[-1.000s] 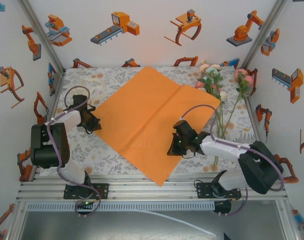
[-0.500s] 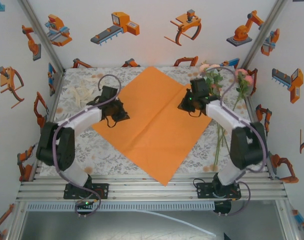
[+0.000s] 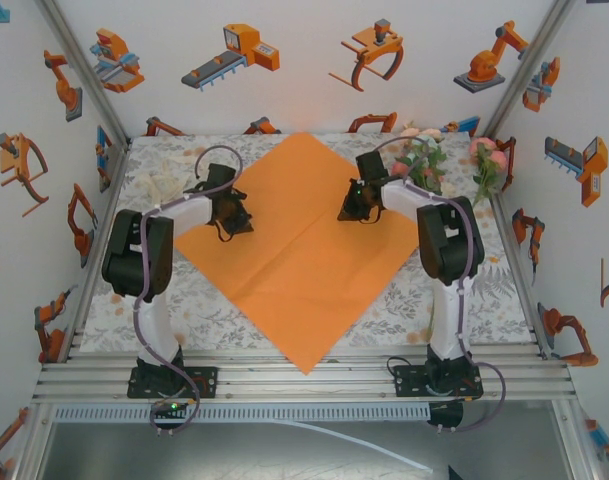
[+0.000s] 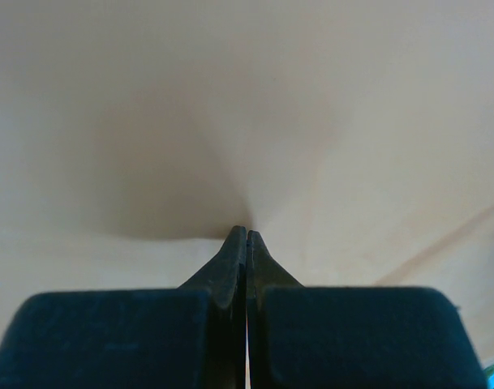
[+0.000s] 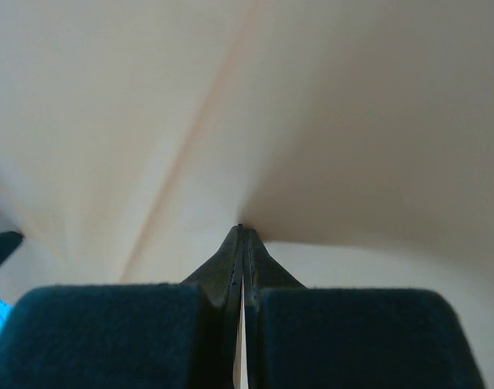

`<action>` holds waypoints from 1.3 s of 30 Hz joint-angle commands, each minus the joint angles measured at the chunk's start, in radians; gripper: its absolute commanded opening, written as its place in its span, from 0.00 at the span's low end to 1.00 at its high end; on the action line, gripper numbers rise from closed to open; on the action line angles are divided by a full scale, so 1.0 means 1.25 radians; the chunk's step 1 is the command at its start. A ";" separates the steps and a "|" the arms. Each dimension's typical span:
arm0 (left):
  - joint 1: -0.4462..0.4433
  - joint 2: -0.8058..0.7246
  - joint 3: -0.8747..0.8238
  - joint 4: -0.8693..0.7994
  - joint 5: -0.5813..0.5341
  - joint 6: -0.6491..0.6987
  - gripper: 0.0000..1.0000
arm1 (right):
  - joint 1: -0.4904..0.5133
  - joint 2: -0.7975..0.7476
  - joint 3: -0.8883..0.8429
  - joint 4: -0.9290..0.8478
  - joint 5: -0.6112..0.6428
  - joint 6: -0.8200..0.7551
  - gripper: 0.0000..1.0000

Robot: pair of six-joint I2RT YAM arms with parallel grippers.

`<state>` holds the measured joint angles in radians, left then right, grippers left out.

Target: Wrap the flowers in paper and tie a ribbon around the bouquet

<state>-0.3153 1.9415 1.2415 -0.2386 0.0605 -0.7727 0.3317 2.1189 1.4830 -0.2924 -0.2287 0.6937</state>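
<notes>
Left tool [image 3: 227, 215]: pressed together, tips down over the paper [image 3: 304, 265], well in from its left edge.
Right tool [image 3: 354, 208]: pressed together, tips down over the paper, well in from its right edge.

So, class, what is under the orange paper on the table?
The paper lies on the leaf-print tablecloth, which shows beside it on the left and right. The cloth beneath the sheet is covered, so anything flat lying there cannot be seen.

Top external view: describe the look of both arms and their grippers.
Left arm and right arm match: white tubular links, bulky black joint housings, black bases on the aluminium rail. A lilac-grey cable loops along each. Left gripper and right gripper are black; their fingers are dark padded blocks tapering to thin tips.
</notes>
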 commanded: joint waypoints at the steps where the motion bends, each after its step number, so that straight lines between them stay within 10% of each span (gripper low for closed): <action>1: 0.040 0.027 0.005 -0.013 -0.021 0.009 0.00 | 0.005 -0.019 -0.047 -0.014 -0.011 -0.018 0.03; 15: 0.068 -0.067 -0.026 0.017 0.091 0.041 0.04 | -0.031 -0.177 -0.089 -0.150 0.088 -0.149 0.15; 22: -0.012 -0.228 -0.105 0.038 0.131 0.067 0.22 | -0.208 -0.321 -0.080 -0.196 0.179 -0.311 0.39; 39: -0.109 -0.346 -0.273 0.102 0.131 0.231 0.42 | -0.367 0.002 0.219 -0.351 0.229 -0.542 0.38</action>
<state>-0.4557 1.5234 0.8936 -0.1226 0.2314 -0.5255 -0.1169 2.1036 1.7103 -0.6617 0.0681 0.0643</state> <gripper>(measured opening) 0.414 0.406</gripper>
